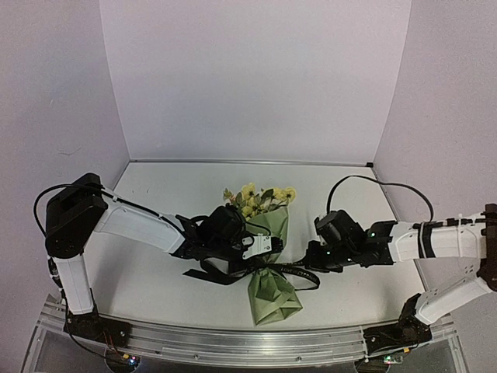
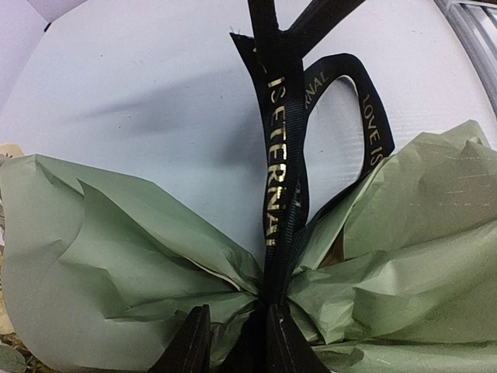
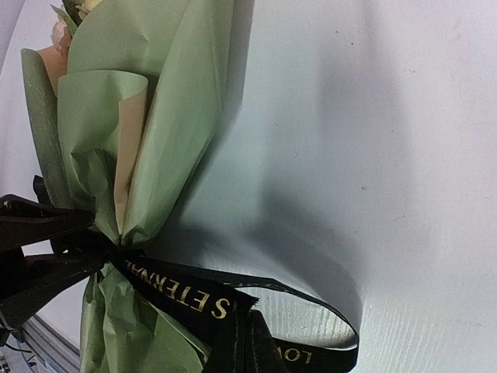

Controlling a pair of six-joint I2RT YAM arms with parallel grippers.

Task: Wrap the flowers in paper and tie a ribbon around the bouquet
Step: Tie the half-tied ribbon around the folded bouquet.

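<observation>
The bouquet lies mid-table, its yellow flowers (image 1: 256,198) pointing away and the olive-green paper (image 1: 273,299) flaring toward the near edge. The black ribbon (image 1: 291,272) with gold lettering circles the pinched waist and trails in loops on both sides. My left gripper (image 1: 260,249) comes in from the left. In the left wrist view its fingers (image 2: 192,346) close on the gathered paper (image 2: 101,256) and ribbon (image 2: 279,179) at the waist. My right gripper (image 1: 309,260), just right of the waist, is shut on a ribbon (image 3: 178,287) end, with a loop lying beyond it.
White walls enclose the table at the back and both sides. An aluminium rail (image 1: 233,342) runs along the near edge, holding both arm bases. A black cable (image 1: 388,185) arcs above the right arm, and another one (image 1: 46,194) loops over the left arm's shoulder.
</observation>
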